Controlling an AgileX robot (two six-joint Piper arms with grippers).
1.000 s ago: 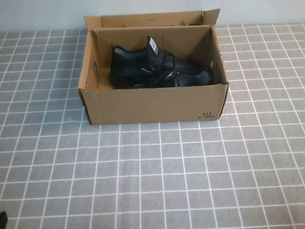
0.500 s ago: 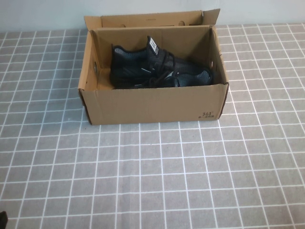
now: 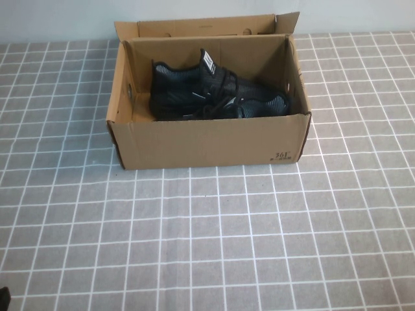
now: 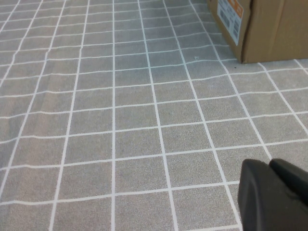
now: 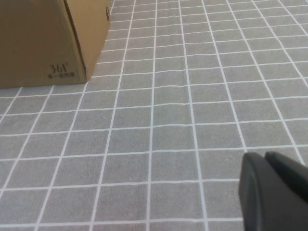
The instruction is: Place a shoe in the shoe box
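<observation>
Looking at it, the shoe (image 3: 217,96) already sits inside the shoe box (image 3: 207,141), well ahead of both parked arms. Left gripper (image 4: 276,195) and right gripper (image 5: 274,192) are closed, empty, low over the tabletop (image 3: 207,240). Best move, I reckon: keep clear, don't bump the box.

Brown cardboard box (image 3: 207,139) with small black print near one corner and an orange-and-white label on one end. Black shoe (image 3: 217,97) with grey mesh panels and a white tongue label. Grey cloth (image 3: 194,246) with a white grid; black grippers (image 4: 276,195).
</observation>
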